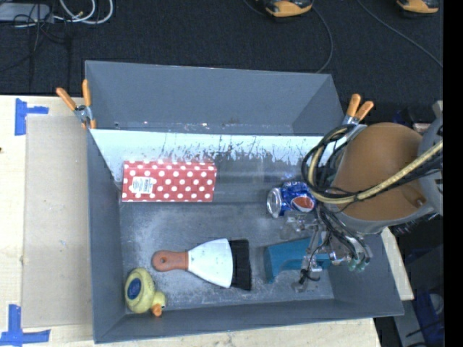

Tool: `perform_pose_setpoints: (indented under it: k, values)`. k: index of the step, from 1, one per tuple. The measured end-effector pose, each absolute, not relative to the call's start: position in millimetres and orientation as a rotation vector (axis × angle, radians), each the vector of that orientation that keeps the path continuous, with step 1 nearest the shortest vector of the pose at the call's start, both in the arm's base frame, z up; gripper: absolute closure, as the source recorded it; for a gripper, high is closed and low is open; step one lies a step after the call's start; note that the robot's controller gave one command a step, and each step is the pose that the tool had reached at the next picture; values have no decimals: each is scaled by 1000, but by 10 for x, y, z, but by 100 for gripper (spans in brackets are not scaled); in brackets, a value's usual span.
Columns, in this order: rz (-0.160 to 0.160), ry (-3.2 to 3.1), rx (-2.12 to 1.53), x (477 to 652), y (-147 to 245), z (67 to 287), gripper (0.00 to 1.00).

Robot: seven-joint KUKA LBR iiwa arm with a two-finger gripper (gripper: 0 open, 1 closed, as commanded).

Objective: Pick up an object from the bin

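The jaws hang at the right end of the teal block (pixel 283 260), front right in the bin (pixel 181 107), their gap impossible to tell; best straddle it squarely, clear of the can (pixel 291 199), before closing.

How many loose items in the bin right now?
6: red polka-dot box back left; crushed blue can back right; clear plastic item just in front of the can; brush front centre; yellow round object front-left corner; teal block by the end effector. The arm may hide more.
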State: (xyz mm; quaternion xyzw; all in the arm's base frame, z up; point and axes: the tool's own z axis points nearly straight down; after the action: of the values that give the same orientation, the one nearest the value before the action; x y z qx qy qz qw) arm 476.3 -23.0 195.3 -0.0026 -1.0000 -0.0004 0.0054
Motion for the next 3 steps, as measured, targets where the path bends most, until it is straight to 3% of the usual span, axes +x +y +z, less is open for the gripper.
perform_pose_setpoints:
  k: [1, 2, 3]
  values:
    - [0, -3139, -6, 4780, -229, 1994, 0]
    - [-2, -3133, -99, 4901, -916, 1724, 0]
    - [2, -3132, -119, 4928, -1380, 1634, 0]
